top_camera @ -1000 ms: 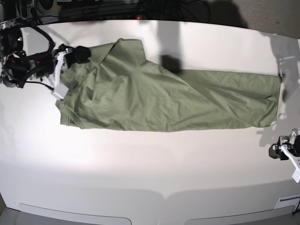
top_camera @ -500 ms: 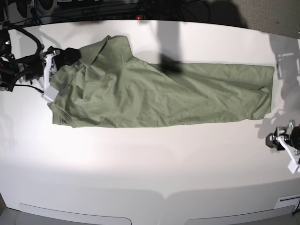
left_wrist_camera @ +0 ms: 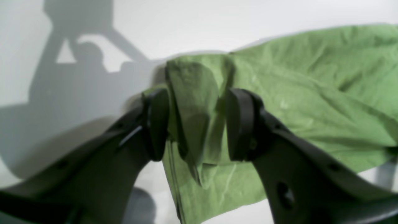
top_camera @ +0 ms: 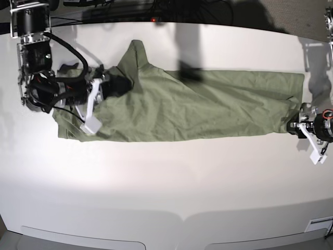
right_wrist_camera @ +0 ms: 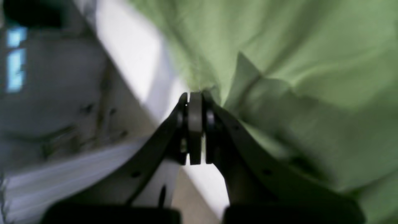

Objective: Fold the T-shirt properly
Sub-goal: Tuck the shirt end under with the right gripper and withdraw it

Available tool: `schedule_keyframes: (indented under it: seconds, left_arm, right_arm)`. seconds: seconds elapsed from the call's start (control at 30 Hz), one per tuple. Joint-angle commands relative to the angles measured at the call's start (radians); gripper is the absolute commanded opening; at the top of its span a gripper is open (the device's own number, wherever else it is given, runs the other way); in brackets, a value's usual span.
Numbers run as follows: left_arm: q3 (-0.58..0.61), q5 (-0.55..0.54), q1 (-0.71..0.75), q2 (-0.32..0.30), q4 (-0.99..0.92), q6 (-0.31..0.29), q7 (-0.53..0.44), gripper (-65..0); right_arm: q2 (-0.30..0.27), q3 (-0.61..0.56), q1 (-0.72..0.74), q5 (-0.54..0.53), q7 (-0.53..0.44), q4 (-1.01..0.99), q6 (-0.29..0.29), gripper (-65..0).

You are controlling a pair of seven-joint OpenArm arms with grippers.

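Left wrist view: the left gripper (left_wrist_camera: 194, 124) stands with its black jaws apart, and a bunched fold of the wrinkled sage-green cotton T-shirt (left_wrist_camera: 298, 102) lies below them. The cloth lies clear of both fingers, so the jaws are parted above the fold, not pinching it. If the arm lifts now, the fold would likely slip out and the corner would stay down. If the jaws close where they are, they would likely catch no cloth.

Right wrist view: the right gripper (right_wrist_camera: 195, 102) is clenched tight, the pads pressed together with a thin edge of the green cloth apparently caught at their tip. The picture is blurred, so how much cloth is caught cannot be told. A shallow bite like this could let go under tension.

Base view: the T-shirt (top_camera: 208, 107) lies stretched along the far half of the white table (top_camera: 166, 182), from near its left edge to near its right edge. The right gripper (top_camera: 112, 86) sits at the bunched left end, the left gripper (top_camera: 295, 124) at the right end's near corner. Pulling unevenly from here would probably skew the shirt or pile up more wrinkles at the left end.
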State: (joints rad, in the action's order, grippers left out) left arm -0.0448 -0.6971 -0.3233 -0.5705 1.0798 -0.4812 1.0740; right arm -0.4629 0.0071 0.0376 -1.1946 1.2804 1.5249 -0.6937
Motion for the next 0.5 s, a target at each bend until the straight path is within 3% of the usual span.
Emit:
schedule_keyframes:
  seconds: [0.0,0.23,0.47]
  left_arm:
    - [-0.007,-0.010,-0.023,-0.023,0.015,-0.005,-0.016,-35.8]
    - [-0.007,-0.011,-0.023,-0.023,0.015,-0.005,-0.016,-35.8]
    - [-0.007,-0.011,-0.023,-0.023,0.015,-0.004,-0.017,-35.8]
  right_arm:
    - [0.002,0.015,0.031,0.016,-0.037,0.014,-0.004,-65.0]
    - [0.095,0.134,0.070,0.212,-0.167,0.014,-0.004,-65.0]
    - [0.158,0.333,0.076,0.325,-0.187,0.014,0.001,-65.0]
